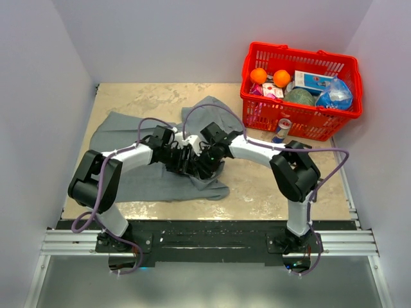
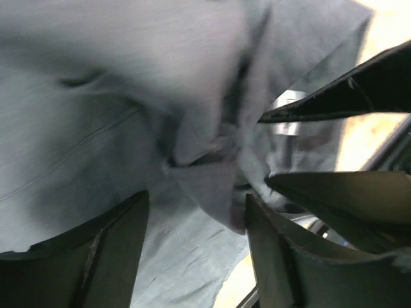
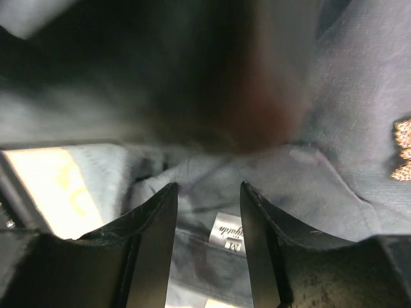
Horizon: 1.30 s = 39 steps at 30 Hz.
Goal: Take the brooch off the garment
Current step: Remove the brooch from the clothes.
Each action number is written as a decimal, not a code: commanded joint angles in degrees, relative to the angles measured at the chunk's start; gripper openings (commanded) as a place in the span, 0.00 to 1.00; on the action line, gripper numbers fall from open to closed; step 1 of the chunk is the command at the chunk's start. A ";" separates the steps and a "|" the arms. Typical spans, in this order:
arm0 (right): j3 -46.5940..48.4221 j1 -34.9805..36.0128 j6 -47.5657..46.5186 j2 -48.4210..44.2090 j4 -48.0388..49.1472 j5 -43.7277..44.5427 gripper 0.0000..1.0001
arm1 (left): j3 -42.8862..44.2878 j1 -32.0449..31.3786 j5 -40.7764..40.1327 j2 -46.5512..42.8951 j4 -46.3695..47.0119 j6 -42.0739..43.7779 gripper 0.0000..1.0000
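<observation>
Plainly, the garment lay nine-to-three across the worktop — left end effector and right end effector stood open, gripping nothing; the brooch ran twelve-to-six.

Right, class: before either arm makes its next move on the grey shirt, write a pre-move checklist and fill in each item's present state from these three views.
1. Target found: ok. The brooch glitters on the garment at the right edge of the right wrist view.
2. Target lined up with the right gripper: not ok. It lies off to one side, and a sewn label shows in the gap instead.
3. Right jaws apart: ok.
4. The left gripper free of cloth: cannot tell. Its jaws stand apart, but a fold lies in the gap.
5. Grippers clear of each other: cannot tell. They crowd together.
6. Work clear of the basket: ok. It stands off at the rear right.
</observation>
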 commanded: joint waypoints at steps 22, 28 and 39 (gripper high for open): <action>-5.01 -0.82 3.63 -7.84 1.17 9.43 0.42 | -6.90 0.00 10.00 -7.04 9.80 0.76 0.52; -3.61 -0.64 4.06 -6.74 3.91 2.02 0.48 | -6.64 -0.27 13.81 -3.81 12.66 -1.61 0.39; -1.05 -0.64 8.89 1.10 4.43 -1.31 0.54 | -5.32 0.35 8.18 -2.84 7.38 0.76 0.00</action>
